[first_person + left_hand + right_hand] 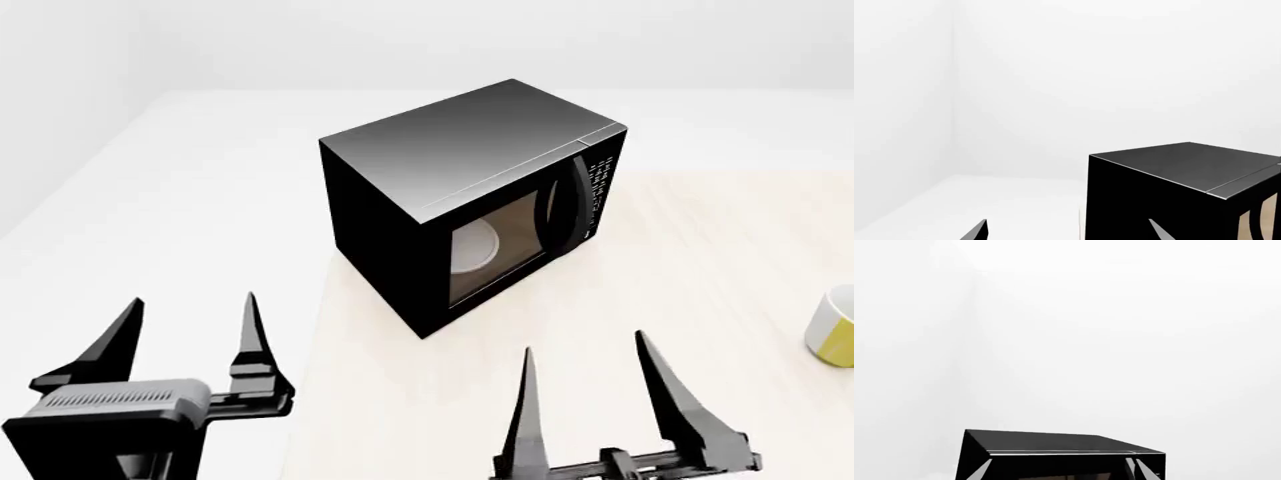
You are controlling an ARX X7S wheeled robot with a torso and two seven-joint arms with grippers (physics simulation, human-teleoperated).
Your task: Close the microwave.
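White walls and a pale table frame us. On the table the microwave sits angled, well ahead of both grippers, door standing open. Our risk, we judge: a push on the box's side instead of the door would skid it, and a wide right sweep could clip the mug. Our left gripper and right gripper point forward, jaws spread wide, holding nothing.
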